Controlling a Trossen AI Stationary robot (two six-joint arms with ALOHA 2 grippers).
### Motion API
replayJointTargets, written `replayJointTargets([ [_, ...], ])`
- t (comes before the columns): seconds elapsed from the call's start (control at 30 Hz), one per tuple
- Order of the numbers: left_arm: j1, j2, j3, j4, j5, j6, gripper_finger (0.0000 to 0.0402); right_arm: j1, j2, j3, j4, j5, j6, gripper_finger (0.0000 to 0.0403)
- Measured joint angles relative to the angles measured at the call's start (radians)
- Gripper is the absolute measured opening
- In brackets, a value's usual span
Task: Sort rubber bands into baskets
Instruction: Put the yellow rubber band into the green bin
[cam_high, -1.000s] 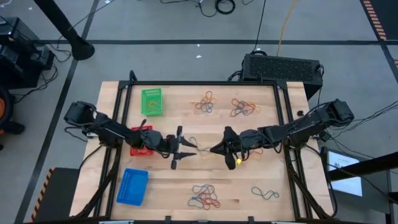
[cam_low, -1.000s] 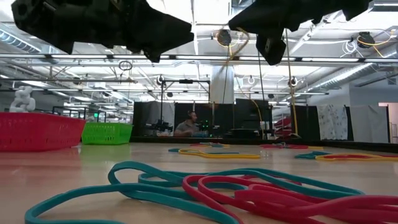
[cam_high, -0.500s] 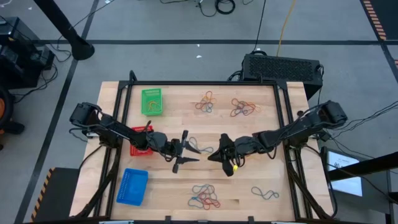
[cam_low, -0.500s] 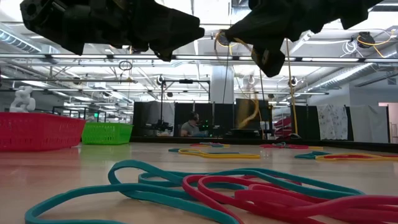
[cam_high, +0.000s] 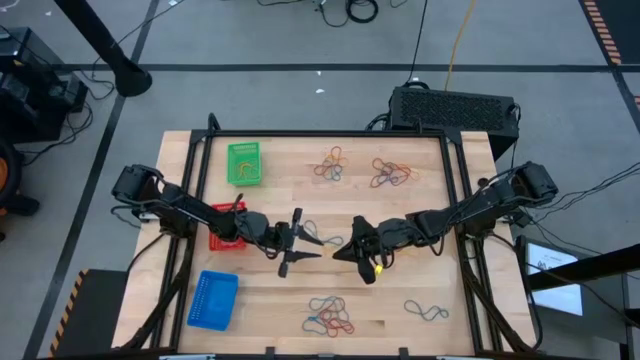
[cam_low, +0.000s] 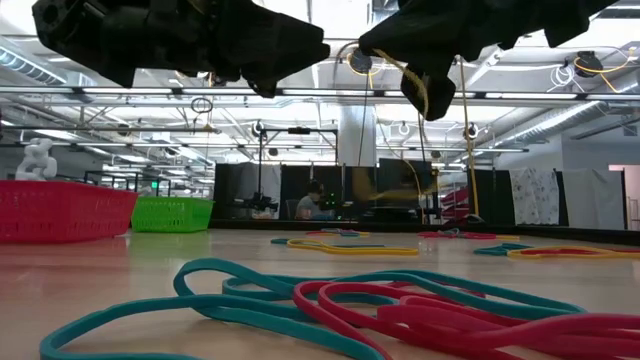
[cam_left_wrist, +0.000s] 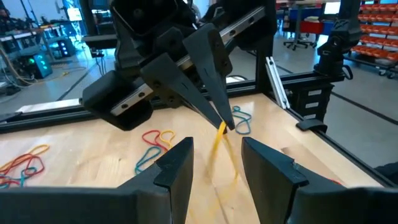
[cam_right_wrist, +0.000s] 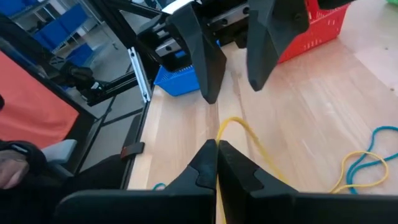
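- Two dark arms meeting nose to nose over the middle of the wooden table (cam_high: 270, 310), apparently for a hand-over in mid-air, not a pick from the boards.
- Right gripper (cam_right_wrist: 217, 163) with fingers pressed together, pinching a thin yellow rubber band (cam_right_wrist: 249, 134) by one end; loop left dangling below the tips, clear of the table, probably so the other arm can get at it.
- Left gripper (cam_left_wrist: 216, 163) pointed straight at the right one, fingers partly apart with the yellow band hanging in the gap between them; no contact visible, so judged not yet taken.
- Likely reason for the pass: all three baskets stand on the left half of the table, within the left arm's reach.
- Small green plastic mesh basket (cam_high: 243, 163) near the far left corner; small red plastic mesh basket (cam_high: 222, 239) at the left edge, partly hidden under the left arm; small blue plastic mesh basket (cam_high: 212, 299) near the near left corner.
- No yellow basket in sight, so the right place for this band cannot be told.
- Remaining bands unsorted in loose mixed heaps: two tangles of red, blue and orange loops (cam_high: 333, 165) and (cam_high: 392, 174) along the far edge, a mixed cluster (cam_high: 330, 316) by the near edge, a lone teal loop (cam_high: 426, 311) toward the near right corner.
- Sorting judged early, most bands lying outside any basket.
- Main risk: band slipping or springing away if the right fingers part before the left ones grip.
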Motion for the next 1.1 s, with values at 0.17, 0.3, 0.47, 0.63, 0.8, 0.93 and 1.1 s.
replayJointTargets([
  [0.17, 0.0, 0.0, 0.015, -0.001, -0.003, 0.0, 0.0144, 0.0, 0.0, 0.0, 0.036, -0.004, -0.001, 0.0],
  [0.3, 0.0, 0.0, 0.023, -0.007, -0.026, 0.002, 0.0144, 0.0, 0.0, 0.0, 0.037, -0.004, -0.002, 0.0],
  [0.47, 0.002, 0.02, 0.046, -0.014, -0.047, 0.006, 0.0144, 0.0, 0.0, 0.0, 0.044, -0.004, -0.003, 0.0],
  [0.63, 0.006, 0.073, 0.075, -0.021, -0.047, 0.007, 0.0144, 0.0, 0.0, 0.033, 0.014, -0.005, -0.037, 0.0],
  [0.8, 0.012, 0.072, 0.076, -0.013, -0.046, 0.006, 0.0144, 0.0, 0.0, 0.042, -0.005, -0.031, -0.068, 0.0],
  [0.93, 0.013, 0.072, 0.076, -0.014, -0.045, 0.006, 0.0144, 0.0, 0.0, 0.043, -0.024, -0.031, -0.07, 0.0],
  [1.1, 0.014, 0.072, 0.076, -0.024, 0.001, 0.005, 0.0144, 0.0, 0.0, 0.043, -0.023, -0.03, -0.07, 0.0],
])
